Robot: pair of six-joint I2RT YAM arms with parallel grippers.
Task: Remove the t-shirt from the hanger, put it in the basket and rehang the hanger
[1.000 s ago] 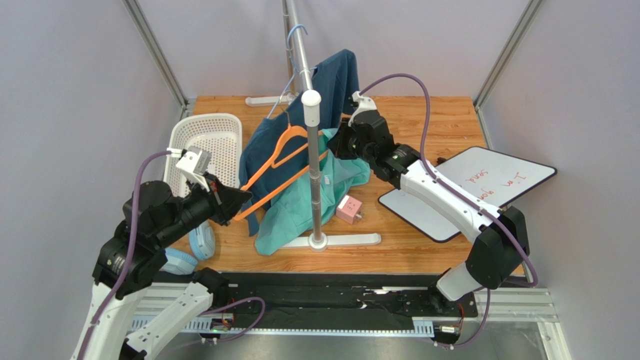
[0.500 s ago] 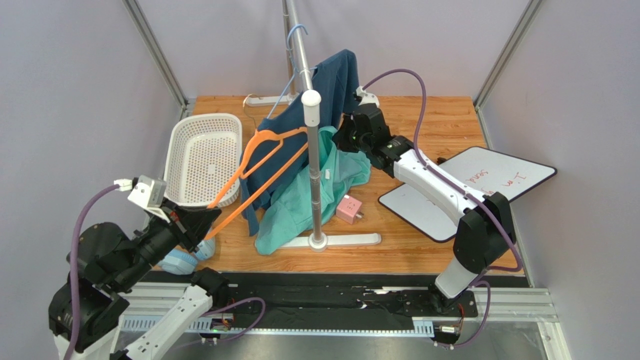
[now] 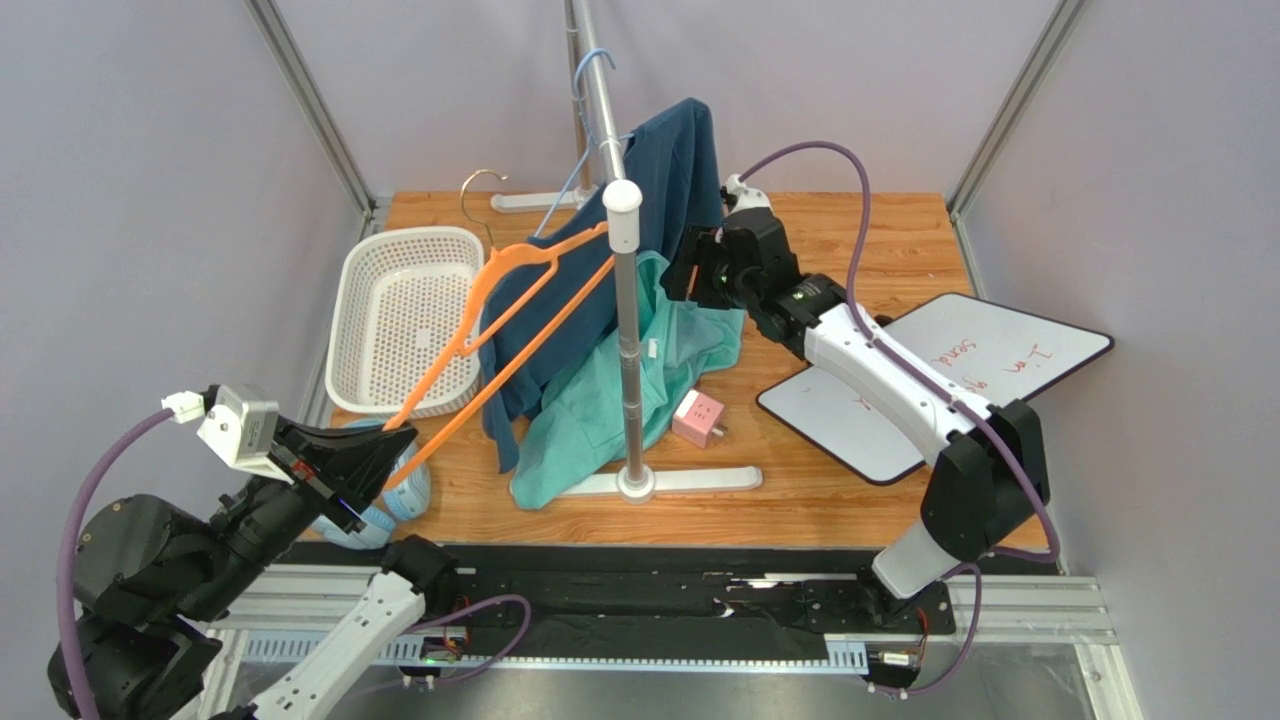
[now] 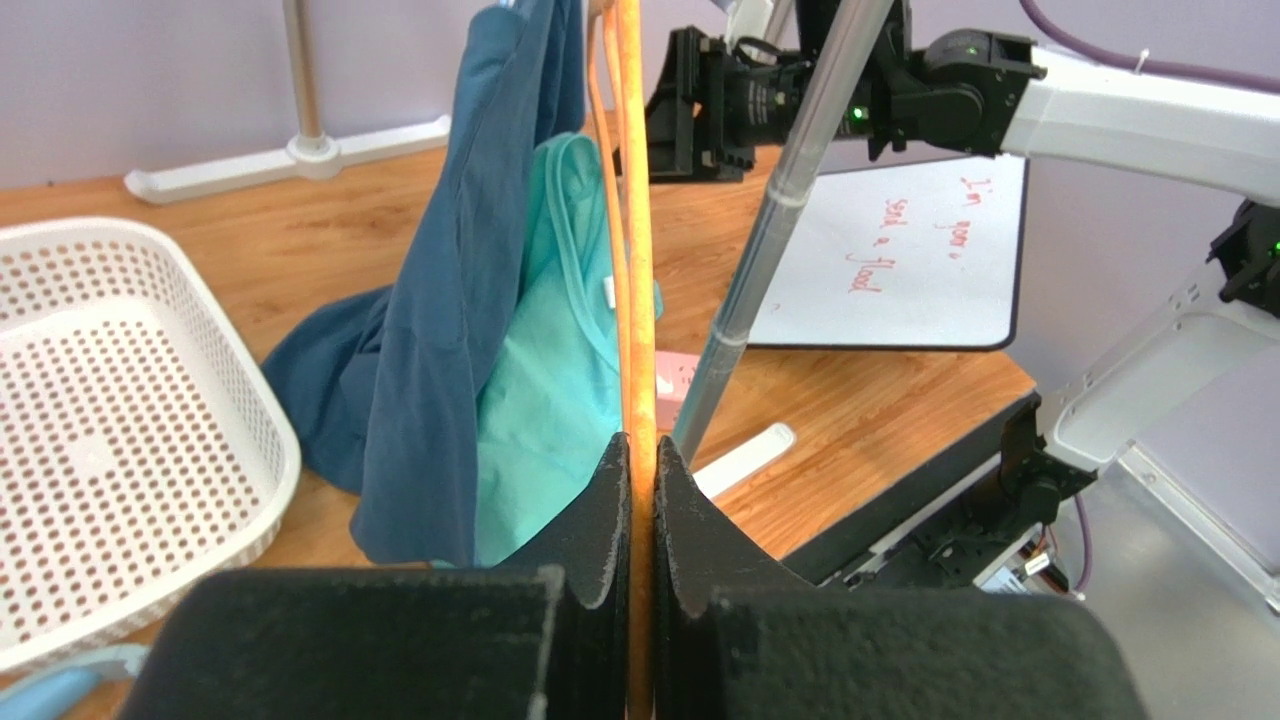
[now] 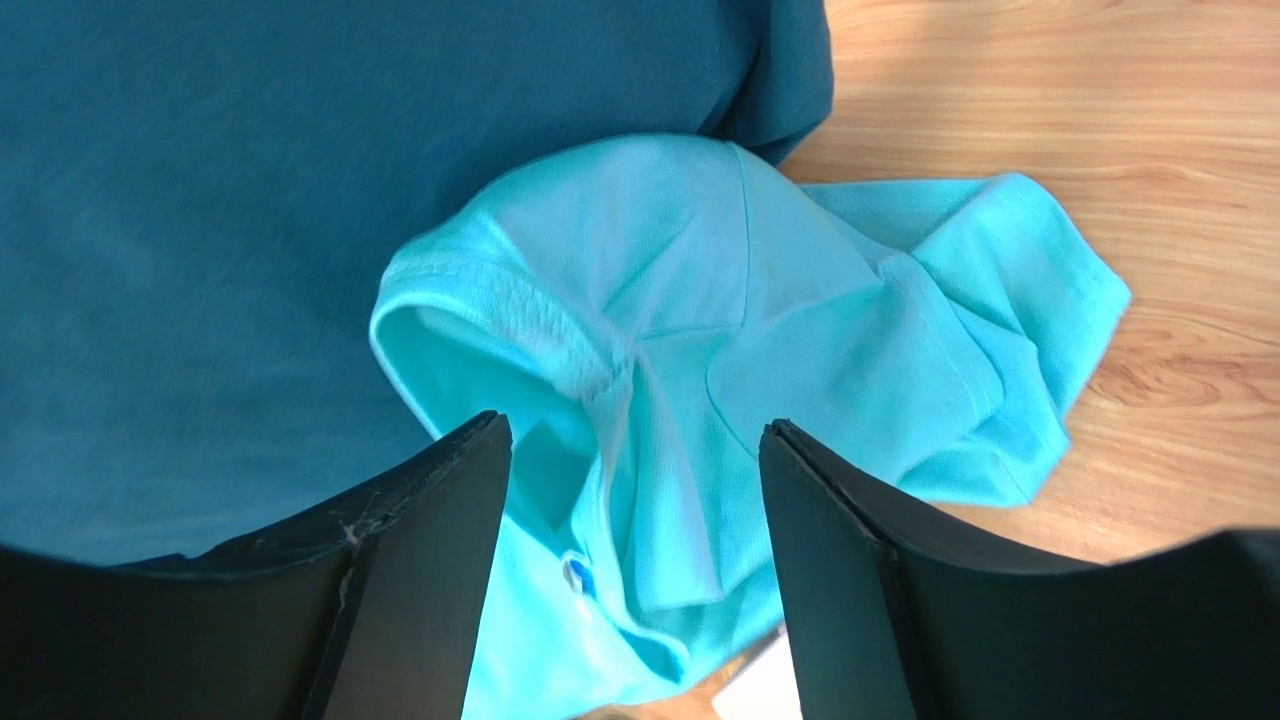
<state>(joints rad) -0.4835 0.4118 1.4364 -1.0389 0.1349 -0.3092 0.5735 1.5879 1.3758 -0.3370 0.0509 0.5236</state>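
Observation:
The orange hanger [image 3: 496, 323] is bare and slants from the rack pole down toward the near left. My left gripper [image 3: 383, 450] is shut on its lower bar; in the left wrist view the bar [image 4: 628, 270] runs straight up from between the pinched pads [image 4: 642, 450]. The teal t-shirt [image 3: 594, 405] lies crumpled on the table at the foot of the rack, off the hanger. My right gripper [image 3: 688, 278] hovers above it. Its fingers [image 5: 631, 435] stand open and hold nothing, with the teal t-shirt [image 5: 781, 345] below them.
A dark blue shirt [image 3: 669, 158] hangs from the rack's pole [image 3: 627, 330] on a blue hanger [image 3: 589, 68]. A white basket [image 3: 406, 315] stands at the left, with blue headphones [image 3: 406, 488] by its near end. A pink box [image 3: 696, 419] and a whiteboard [image 3: 962, 368] lie to the right.
My left arm drew back toward the near left, pulling the orange hanger out from the shirts. My right gripper opened, let go of the teal t-shirt and moved slightly back.

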